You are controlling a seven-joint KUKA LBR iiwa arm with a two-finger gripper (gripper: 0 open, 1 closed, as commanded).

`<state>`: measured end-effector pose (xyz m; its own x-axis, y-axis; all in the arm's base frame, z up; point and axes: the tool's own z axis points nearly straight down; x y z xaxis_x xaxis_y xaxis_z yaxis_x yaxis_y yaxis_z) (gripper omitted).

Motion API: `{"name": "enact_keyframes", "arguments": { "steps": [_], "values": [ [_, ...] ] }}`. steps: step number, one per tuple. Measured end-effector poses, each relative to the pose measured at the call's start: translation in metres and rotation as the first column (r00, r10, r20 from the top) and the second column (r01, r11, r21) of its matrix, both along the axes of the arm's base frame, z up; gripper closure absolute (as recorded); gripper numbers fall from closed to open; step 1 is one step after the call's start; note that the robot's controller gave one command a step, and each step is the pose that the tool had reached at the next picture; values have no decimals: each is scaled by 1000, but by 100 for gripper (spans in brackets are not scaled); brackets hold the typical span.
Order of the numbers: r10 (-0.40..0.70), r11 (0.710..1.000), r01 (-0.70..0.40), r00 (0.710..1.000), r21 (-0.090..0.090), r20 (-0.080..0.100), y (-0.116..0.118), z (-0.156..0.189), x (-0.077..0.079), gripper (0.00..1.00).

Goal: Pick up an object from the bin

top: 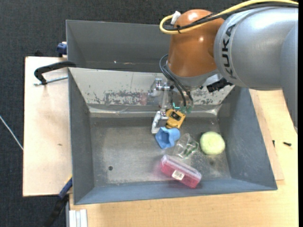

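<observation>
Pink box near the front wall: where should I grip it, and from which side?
Probably across its short width near the middle, coming straight down: the pink box lies flat with long, straight sides. Mind the clear plastic piece close by its far edge.

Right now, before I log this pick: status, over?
Jaws low over blue piece. Small yellow thing beside them. Clear plastic piece, green ball, pink box crowd close.

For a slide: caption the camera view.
Tool over a blue object in the bin, near a pink box and lime ball.
</observation>
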<state>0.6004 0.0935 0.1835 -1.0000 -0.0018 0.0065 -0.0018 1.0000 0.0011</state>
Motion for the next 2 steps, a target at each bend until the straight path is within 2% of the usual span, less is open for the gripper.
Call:
{"name": "enact_keyframes", "arguments": {
  "steps": [1,2],
  "values": [
    [-1,1000,1,1000,1,9,0,5,2,0],
    [62,998,-62,998,1,15,-13,-31,-3,0]
  ]
}}
